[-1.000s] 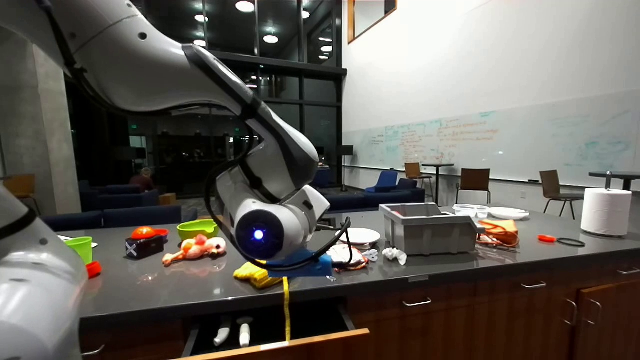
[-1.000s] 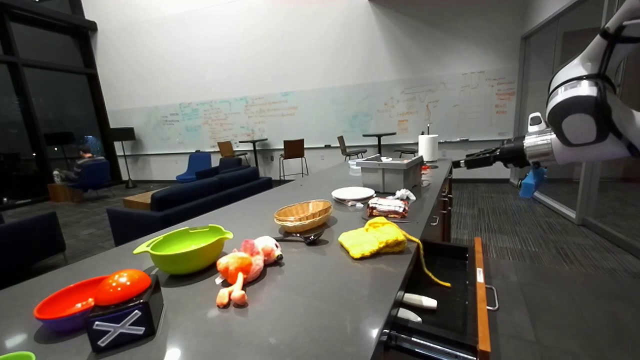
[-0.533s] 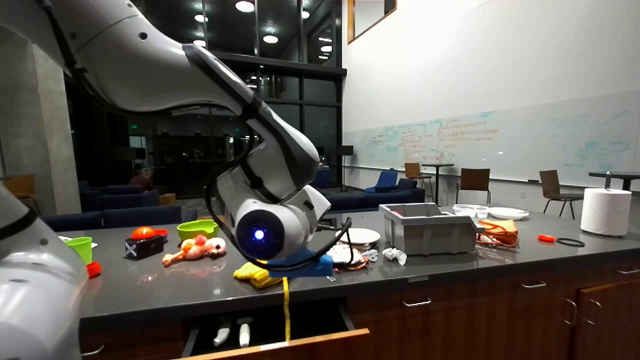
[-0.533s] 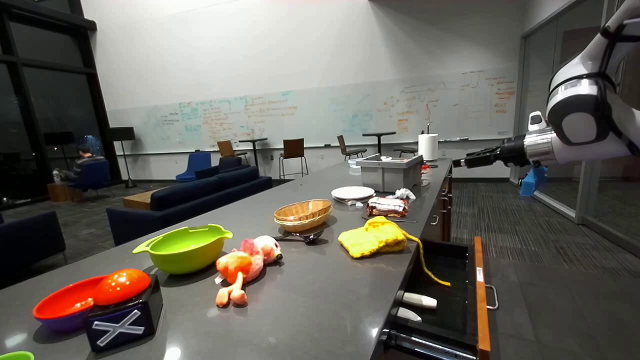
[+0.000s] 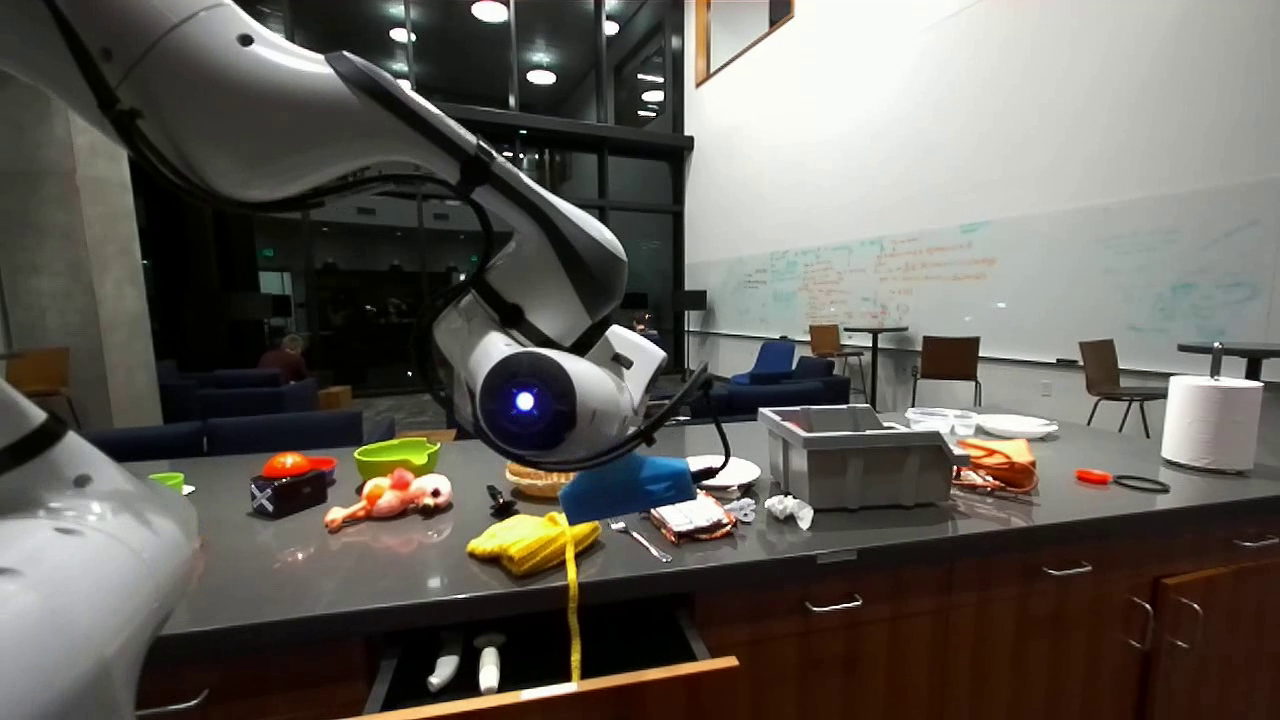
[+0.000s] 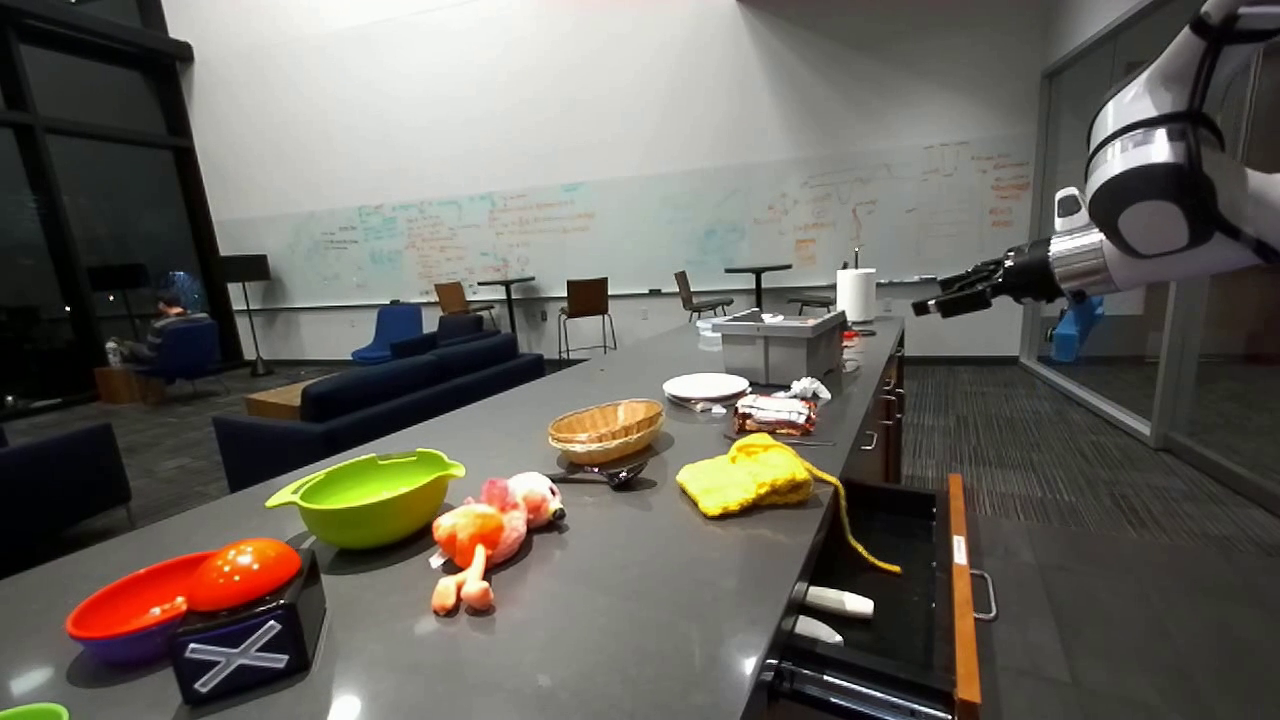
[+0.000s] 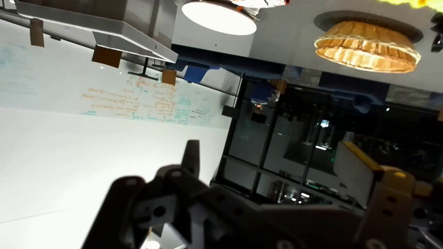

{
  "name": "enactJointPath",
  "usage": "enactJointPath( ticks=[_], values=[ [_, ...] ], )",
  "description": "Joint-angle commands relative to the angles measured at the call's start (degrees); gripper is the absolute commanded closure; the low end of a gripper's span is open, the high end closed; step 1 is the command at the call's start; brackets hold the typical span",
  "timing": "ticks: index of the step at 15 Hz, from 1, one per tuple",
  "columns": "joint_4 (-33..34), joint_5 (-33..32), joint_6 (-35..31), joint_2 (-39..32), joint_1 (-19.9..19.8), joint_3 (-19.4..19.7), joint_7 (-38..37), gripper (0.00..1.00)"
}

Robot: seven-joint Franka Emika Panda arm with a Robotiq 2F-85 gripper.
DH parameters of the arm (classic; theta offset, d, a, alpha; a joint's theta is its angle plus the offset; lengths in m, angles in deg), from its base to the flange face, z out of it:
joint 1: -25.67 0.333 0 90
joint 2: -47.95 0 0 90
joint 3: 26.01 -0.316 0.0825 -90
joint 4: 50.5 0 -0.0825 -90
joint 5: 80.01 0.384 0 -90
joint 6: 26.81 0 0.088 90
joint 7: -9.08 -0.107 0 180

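Yellow cloth [image 6: 745, 482] lies ungrasped right of centre in an exterior view, drawer [image 6: 965, 625] at lower right already open, claw [image 6: 932, 296] empty, spread apart.

A wicker basket [image 7: 367, 46], white plate [image 7: 218, 19] and gray bin [image 7: 142, 15] sit on a desk [image 7: 289, 33] beyond an end effector [image 7: 271, 155], jaws apart.

Both exterior views look over the counter [image 6: 620, 560] toward the whiteboard [image 6: 640, 230], which the wrist view shows inverted.

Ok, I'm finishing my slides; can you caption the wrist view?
Upside-down wrist view: open, empty gripper against dark windows, with basket, white plate and gray bin near the top.
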Motion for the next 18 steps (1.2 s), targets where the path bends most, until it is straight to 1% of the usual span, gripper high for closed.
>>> enactJointPath(
  ticks=[1, 6, 8, 9, 10, 11, 14, 16, 17, 18],
  values=[
    [-1.2, -4.6, -3.9, 4.5, -3.2, -8.0, 0.0, 0.0],
    [-0.2, -12.2, -9.6, 2.2, 1.1, -13.5, -0.1, 0.0],
    [0.5, -16.6, -12.7, 1.2, 2.6, -15.5, -1.5, 0.0],
    [1.3, -19.7, -18.3, -1.7, 11.3, -9.1, -0.5, 0.0],
    [1.1, -22.2, -17.2, -0.3, 5.2, -16.1, -3.2, 0.0],
    [1.3, -25.5, -19.6, -1.4, 7.1, -16.2, -4.4, 0.0],
    [2.4, -36.7, -24.9, -4.3, 7.3, -19.2, -9.8, 0.0],
    [2.6, -45.8, -26.2, -6.2, 6.6, -20.9, -13.3, 0.0],
    [2.9, -40.4, -23.5, -4.8, 7.7, -17.9, -10.6, 0.0],
    [3.2, -41.6, -23.7, -5.5, 7.8, -18.1, -11.6, 0.0]
  ],
)
